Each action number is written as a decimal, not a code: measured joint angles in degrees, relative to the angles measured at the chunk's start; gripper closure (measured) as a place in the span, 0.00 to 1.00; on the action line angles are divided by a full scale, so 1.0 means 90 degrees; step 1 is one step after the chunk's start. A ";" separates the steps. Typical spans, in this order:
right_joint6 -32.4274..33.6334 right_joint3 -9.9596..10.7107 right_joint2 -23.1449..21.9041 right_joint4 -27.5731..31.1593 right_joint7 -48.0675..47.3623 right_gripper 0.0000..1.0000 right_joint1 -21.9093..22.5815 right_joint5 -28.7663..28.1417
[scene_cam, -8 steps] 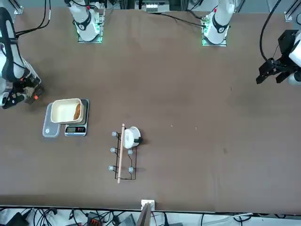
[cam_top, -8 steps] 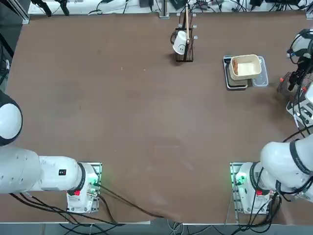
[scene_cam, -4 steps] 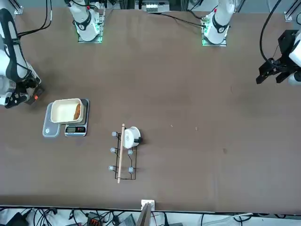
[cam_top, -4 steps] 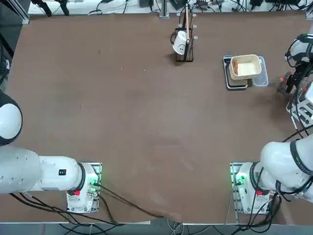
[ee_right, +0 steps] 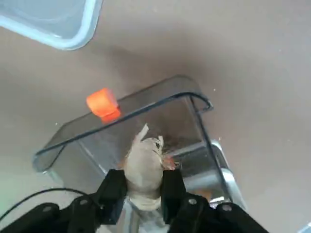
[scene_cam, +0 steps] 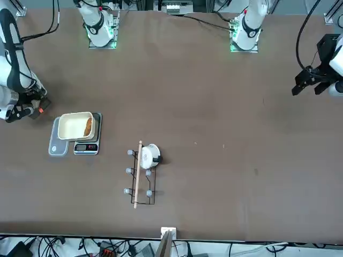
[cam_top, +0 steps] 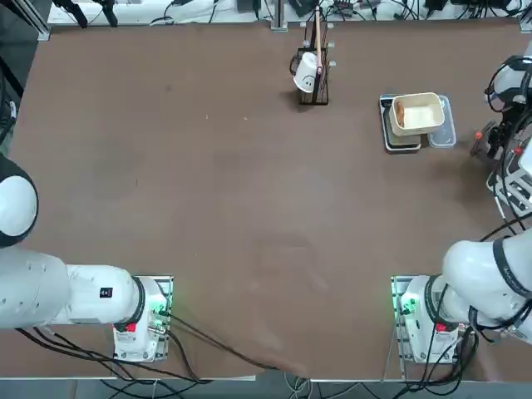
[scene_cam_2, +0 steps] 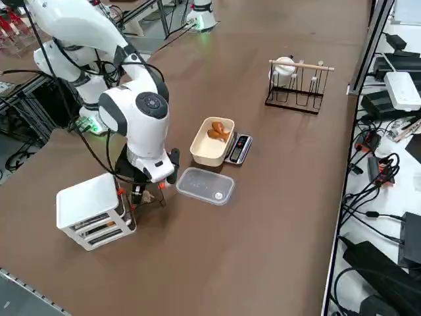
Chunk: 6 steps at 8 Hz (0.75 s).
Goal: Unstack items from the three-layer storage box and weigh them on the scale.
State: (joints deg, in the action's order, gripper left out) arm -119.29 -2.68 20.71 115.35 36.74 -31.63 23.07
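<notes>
- Jaws of R gripper (ee_right: 142, 187) pinch a pale tan item (ee_right: 143, 167), one finger (ee_right: 112, 193) pressed on each side, over a pulled-out clear drawer (ee_right: 146, 121) with an orange tab (ee_right: 103, 103).
- Gripper sits low beside the white storage box (scene_cam_2: 92, 209), at the table's (cam_top: 249, 183) right edge in the top view.
- Scale (scene_cam_2: 239, 149) is well apart, with a cream tub (scene_cam_2: 212, 141) on it; a brown item (scene_cam_2: 217, 133) is already inside. Clear tray (scene_cam_2: 204, 185) lies between box and scale.
- Risk: hold looks shallow, so the item may slip on lift or snag the drawer rim; dragging could tug the drawer or tip the box.
- Item's long axis runs along the fingers, its ragged tip pointing away from the wrist, toward the tab.
</notes>
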 joint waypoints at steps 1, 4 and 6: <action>0.0350 -0.0104 -0.0125 -0.0157 -0.0021 0.58 0.0041 -0.0001; 0.1582 -0.0367 -0.0415 -0.1073 -0.0071 0.58 0.0391 -0.1011; 0.1731 -0.0414 -0.0378 -0.1344 -0.0517 0.58 0.0734 -0.2248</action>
State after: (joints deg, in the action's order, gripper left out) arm -103.71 -6.40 17.30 103.25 32.09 -25.02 2.83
